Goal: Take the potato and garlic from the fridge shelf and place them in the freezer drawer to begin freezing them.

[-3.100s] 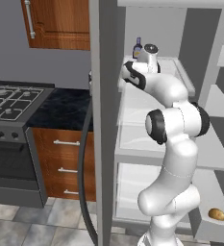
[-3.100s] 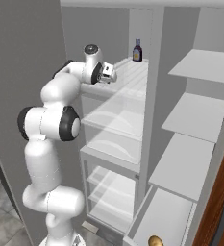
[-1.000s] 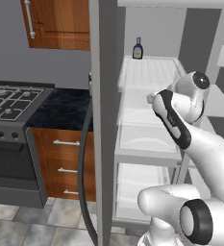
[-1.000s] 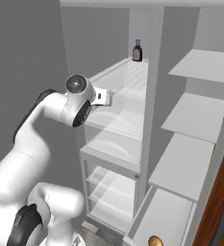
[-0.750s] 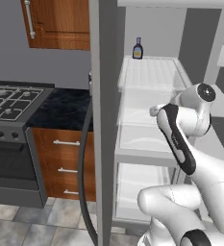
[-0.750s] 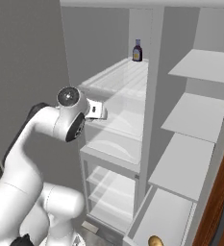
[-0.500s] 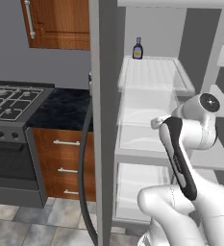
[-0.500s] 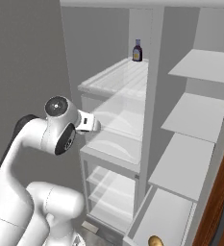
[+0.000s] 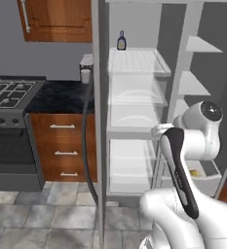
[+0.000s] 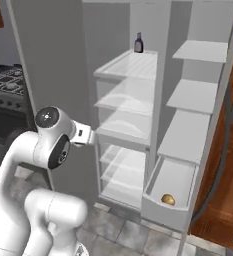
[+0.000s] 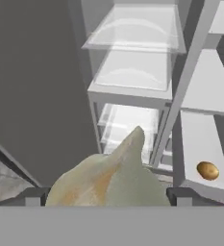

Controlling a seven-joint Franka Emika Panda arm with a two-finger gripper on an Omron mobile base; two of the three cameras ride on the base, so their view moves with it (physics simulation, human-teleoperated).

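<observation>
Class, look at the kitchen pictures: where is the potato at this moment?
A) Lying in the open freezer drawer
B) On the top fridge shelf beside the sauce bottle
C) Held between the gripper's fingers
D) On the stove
A: the potato lies in the open freezer drawer, while the gripper holds the garlic.

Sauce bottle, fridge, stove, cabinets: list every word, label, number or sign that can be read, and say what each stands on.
No readable text anywhere.
The sauce bottle has a pale label band, too small and blurred to read.
The stove, the wooden drawers, the fridge shelf and the freezer drawer carry no markings.
</observation>
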